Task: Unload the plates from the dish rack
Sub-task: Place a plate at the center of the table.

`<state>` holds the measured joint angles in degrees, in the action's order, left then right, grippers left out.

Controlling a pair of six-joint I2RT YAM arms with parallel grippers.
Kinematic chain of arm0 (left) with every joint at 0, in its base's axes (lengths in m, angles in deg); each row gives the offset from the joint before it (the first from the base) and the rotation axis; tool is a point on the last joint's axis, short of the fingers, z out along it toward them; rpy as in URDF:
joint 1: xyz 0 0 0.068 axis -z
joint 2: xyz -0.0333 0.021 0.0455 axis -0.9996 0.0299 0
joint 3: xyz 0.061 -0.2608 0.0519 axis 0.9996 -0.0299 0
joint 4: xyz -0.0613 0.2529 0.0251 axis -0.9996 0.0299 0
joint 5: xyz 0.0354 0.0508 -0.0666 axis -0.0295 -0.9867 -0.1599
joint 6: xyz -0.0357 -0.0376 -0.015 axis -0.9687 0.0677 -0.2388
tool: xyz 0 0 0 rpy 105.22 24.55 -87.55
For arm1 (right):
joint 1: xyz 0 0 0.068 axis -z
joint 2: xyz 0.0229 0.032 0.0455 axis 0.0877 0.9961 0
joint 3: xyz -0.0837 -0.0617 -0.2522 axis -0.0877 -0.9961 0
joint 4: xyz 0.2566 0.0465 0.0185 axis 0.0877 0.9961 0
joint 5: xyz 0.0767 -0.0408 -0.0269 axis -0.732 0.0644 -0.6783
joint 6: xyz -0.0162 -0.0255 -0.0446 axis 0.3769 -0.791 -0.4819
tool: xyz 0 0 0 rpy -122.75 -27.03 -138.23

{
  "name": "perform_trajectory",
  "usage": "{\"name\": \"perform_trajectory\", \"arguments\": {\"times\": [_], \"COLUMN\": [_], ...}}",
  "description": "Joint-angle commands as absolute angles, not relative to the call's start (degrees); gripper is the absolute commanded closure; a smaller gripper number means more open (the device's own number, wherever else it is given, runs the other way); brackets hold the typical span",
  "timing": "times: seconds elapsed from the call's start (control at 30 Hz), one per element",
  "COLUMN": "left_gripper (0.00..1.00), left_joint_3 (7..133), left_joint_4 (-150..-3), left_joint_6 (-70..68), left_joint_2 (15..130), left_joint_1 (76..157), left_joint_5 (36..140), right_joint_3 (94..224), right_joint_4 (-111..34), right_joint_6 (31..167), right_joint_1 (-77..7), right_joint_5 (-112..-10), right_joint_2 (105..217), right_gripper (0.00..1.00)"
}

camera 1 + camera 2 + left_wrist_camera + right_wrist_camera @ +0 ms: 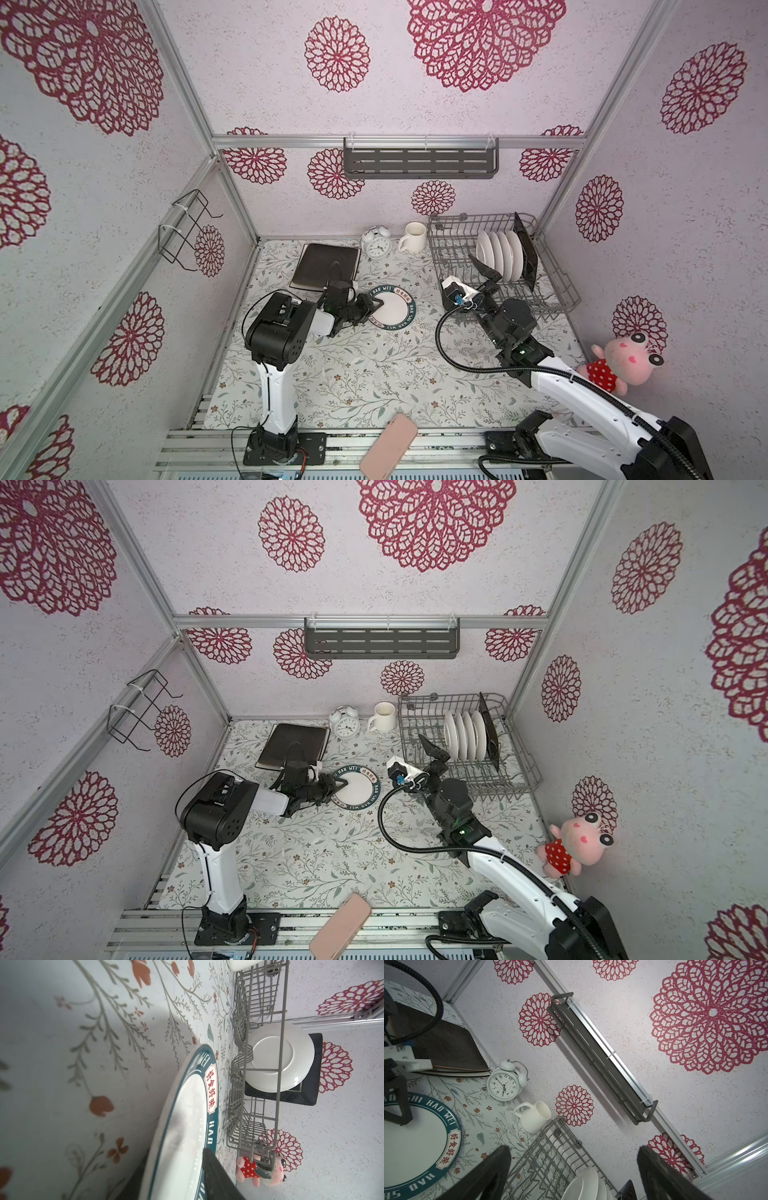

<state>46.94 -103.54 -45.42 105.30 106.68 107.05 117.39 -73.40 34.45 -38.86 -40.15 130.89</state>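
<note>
A round white plate with a dark lettered rim [395, 311] [358, 788] [187, 1126] [415, 1147] lies flat on the table. My left gripper [375, 305] [338, 782] straddles its near rim, slightly open, one finger [218, 1176] above the plate's face. A stack of black-backed square plates [328, 264] [446, 1043] lies behind it. In the dish rack [559, 274] [521, 754] [546, 1147] several white plates [498, 253] [291, 1057] [583, 1184] stand upright before a black-backed square plate [525, 249] [311, 1088]. My right gripper [484, 276] [574, 1151] hangs open, empty, just left of them.
A white alarm clock [376, 245] and a white mug [413, 237] stand at the back between the stack and the rack. A pink plush toy [619, 365] leans on the right wall. A pink flat object [388, 446] lies at the front edge. A slotted shelf [419, 160] hangs above.
</note>
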Motion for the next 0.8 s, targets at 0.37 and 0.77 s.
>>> {"name": "perform_trajectory", "arguments": {"times": [0.37, 0.77], "left_gripper": [0.03, 0.03], "left_joint_3": [47.07, 53.70], "left_joint_4": [-82.00, -59.26], "left_joint_6": [-39.44, -30.27], "left_joint_2": [102.81, 96.42], "left_joint_1": [107.56, 108.21], "left_joint_5": [100.72, 89.38], "right_joint_3": [118.15, 120.04], "right_joint_4": [-75.61, -75.10], "right_joint_6": [34.41, 35.82], "right_joint_1": [-37.82, -37.55], "right_joint_5": [-39.73, -37.04], "right_joint_2": [131.18, 132.23], "right_gripper": [0.01, 0.01]}}
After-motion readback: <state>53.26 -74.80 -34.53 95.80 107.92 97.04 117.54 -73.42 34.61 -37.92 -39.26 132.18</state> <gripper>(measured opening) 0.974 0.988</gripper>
